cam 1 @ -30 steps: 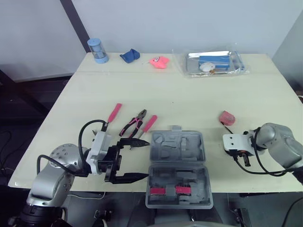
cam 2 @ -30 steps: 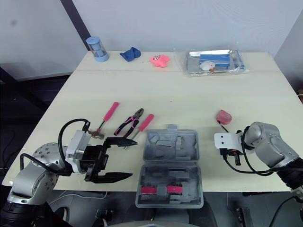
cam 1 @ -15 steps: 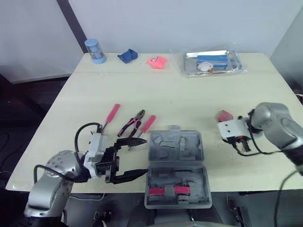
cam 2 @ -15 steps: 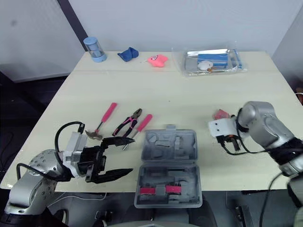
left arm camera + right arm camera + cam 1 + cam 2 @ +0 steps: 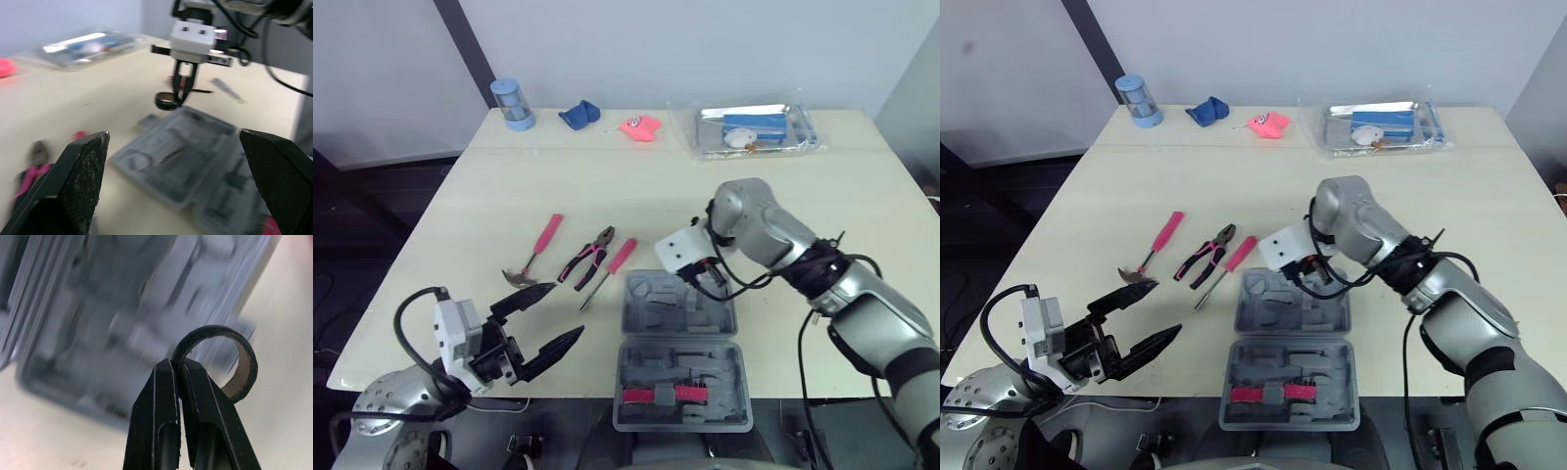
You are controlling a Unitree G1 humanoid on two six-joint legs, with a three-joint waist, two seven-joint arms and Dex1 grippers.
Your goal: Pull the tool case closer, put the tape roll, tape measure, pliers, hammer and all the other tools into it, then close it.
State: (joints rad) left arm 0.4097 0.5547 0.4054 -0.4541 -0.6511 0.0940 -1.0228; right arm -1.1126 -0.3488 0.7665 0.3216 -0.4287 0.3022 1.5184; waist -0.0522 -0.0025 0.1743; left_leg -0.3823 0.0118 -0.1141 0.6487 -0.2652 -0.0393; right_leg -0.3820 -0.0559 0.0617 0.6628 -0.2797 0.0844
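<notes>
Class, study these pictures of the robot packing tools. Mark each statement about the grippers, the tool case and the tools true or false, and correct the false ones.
1. The right gripper is shut on the tape roll. True.
2. The tool case is closed. False: it lies open, both halves flat.
3. The left gripper holds the hammer. False: its fingers are open and empty, and the hammer lies on the table.
4. The pliers lie on the table, outside the case. True.
</notes>
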